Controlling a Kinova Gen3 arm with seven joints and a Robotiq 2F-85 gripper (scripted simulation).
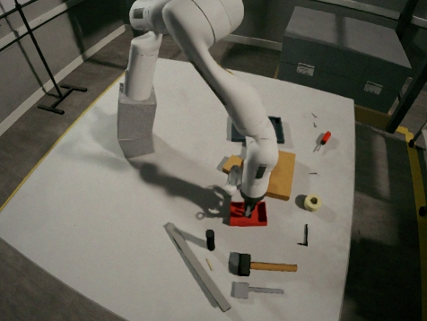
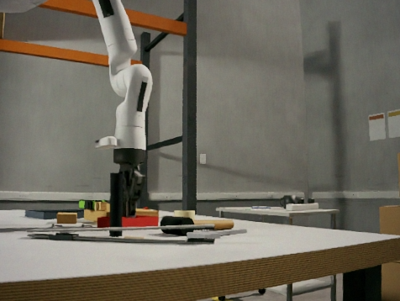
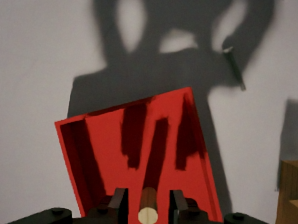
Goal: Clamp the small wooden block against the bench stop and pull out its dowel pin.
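My gripper (image 1: 248,212) (image 2: 133,213) (image 3: 148,205) points down inside the red tray, its fingers part-way open. A pale wooden dowel pin (image 3: 148,215) is between the fingertips, end toward the camera, with a gap on both sides. Whether its lower end touches the tray floor cannot be told. The red tray (image 1: 248,221) (image 2: 150,221) (image 3: 107,140) lies on the table. The bench board (image 1: 283,179) is partly behind the arm. A green and black clamp (image 2: 86,204) shows at the back, beside a small wooden block (image 2: 101,206); the hole and the clamp's seating cannot be seen.
A black cylinder (image 1: 210,240) (image 2: 116,202) stands near the tray. A mallet (image 1: 274,267), a long grey bar (image 1: 197,271), a hex key (image 1: 306,234) and a tape roll (image 1: 310,204) lie around. A loose wooden piece (image 1: 232,163) (image 2: 67,218) sits left of the board. A dark blue tray (image 1: 280,130) is farther back.
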